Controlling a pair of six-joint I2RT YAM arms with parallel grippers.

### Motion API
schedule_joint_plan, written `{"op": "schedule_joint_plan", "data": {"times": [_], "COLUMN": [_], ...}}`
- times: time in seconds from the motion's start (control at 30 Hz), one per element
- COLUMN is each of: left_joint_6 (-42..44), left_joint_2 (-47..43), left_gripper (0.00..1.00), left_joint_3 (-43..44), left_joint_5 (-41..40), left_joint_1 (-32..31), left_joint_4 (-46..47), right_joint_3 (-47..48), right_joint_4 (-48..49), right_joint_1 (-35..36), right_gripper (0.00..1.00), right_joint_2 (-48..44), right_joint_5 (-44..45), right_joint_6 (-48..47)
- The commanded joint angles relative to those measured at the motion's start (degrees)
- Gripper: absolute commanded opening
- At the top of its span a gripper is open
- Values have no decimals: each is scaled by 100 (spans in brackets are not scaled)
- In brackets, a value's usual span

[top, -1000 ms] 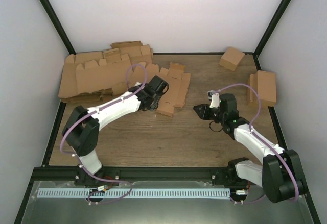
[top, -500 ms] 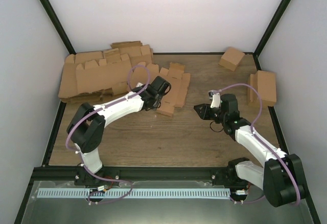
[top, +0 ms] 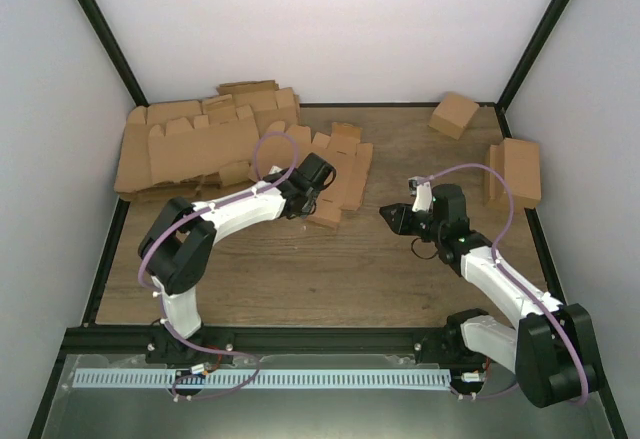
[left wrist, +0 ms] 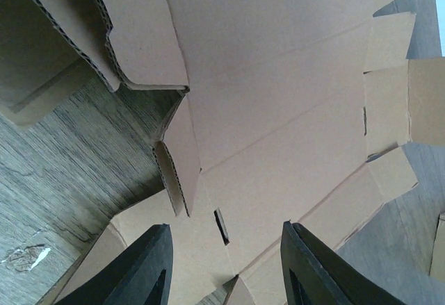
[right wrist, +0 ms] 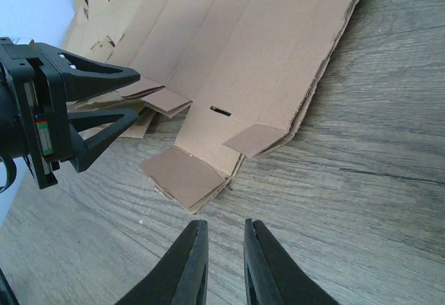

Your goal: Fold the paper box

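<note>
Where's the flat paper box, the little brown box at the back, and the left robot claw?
paper box (top: pixel 350 167): top view, middle of the flat sheet.
small brown box (top: pixel 453 115): top view, its top face.
left gripper (left wrist: pixel 224 230): left wrist view, midway between its fingertips.

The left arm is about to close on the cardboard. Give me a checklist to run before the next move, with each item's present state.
1. Left jaws open: ok.
2. Left jaws clamped on the paper box: not ok, nothing gripped yet.
3. Right jaws empty, above the bare table: ok.
4. Only one sheet at the left jaws: cannot tell, layered edges show beneath it.
5. Arms apart from each other: ok.
</note>
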Motion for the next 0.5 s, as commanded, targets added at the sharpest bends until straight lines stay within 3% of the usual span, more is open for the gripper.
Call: {"op": "schedule_joint_plan", "data": {"times": [0.0,0.47], "left_joint_6": [-11,32], "left_joint_2": [110,151], "left_gripper": [45,45], "left_joint_3": [-148,-187], "left_joint_5": [27,102], "left_joint_1": [60,80], "left_joint_4": [244,303], "right_joint_3": [115,115], "right_joint_4": [-45,-65], "right_joint_1": [-20,-20], "right_gripper": [17,17], "right_joint_2": [-64,-116], "right_joint_5": [11,8], "right_joint_6": [-69,-54]}}
